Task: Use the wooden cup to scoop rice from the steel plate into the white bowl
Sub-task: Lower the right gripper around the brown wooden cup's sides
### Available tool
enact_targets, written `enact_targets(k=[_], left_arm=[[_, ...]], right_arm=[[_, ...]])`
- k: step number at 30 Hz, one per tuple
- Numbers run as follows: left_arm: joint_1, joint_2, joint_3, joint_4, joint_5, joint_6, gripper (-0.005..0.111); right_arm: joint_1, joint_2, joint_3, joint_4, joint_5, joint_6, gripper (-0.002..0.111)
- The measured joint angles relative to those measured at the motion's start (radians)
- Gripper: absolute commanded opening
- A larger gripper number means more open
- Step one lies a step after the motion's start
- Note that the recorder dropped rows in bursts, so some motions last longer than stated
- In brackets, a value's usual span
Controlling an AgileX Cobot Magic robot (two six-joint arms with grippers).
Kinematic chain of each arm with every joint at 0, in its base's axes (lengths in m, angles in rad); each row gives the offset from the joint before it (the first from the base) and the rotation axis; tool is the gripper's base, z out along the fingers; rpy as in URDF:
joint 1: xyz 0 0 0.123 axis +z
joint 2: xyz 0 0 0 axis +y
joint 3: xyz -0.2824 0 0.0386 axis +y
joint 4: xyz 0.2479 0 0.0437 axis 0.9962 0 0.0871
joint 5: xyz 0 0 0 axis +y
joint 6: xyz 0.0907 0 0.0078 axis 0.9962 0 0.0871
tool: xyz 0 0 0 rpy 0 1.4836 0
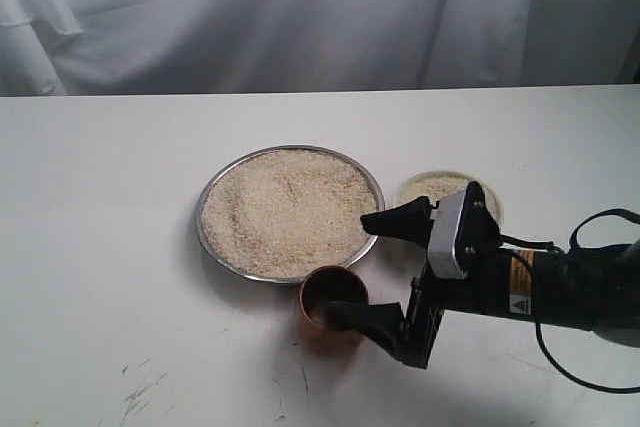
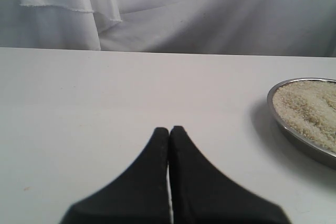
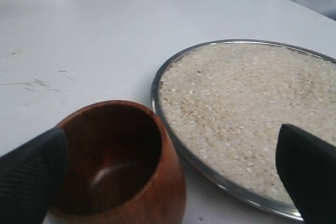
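Observation:
The steel plate (image 1: 217, 252) sits mid-table, heaped with rice (image 1: 290, 207). The wooden cup (image 1: 320, 292) stands upright and empty just in front of the plate. My right gripper (image 1: 350, 269) is open wide around it. One finger reaches the cup's near side and the other hangs over the plate's right edge. The right wrist view shows the cup (image 3: 152, 192) close to one finger (image 3: 31, 177), beside the plate (image 3: 154, 90) and rice (image 3: 236, 103). The white bowl (image 1: 402, 190) holds some rice and is partly hidden behind that gripper. My left gripper (image 2: 169, 128) is shut and empty over bare table.
A white cloth backdrop (image 1: 300, 17) hangs behind the table's far edge. The plate's rim (image 2: 294, 137) and its rice (image 2: 310, 108) lie off to one side of the left gripper. Black cables (image 1: 600, 222) trail from the right arm at the right edge.

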Motion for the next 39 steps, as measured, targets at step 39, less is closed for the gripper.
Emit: enact_targets(k=[39], left_arm=[[0.000,0.000,0.000,0.000,0.000,0.000,0.000]], right_arm=[[0.024,0.004,0.000,-0.021,0.050,0.054,0.098]])
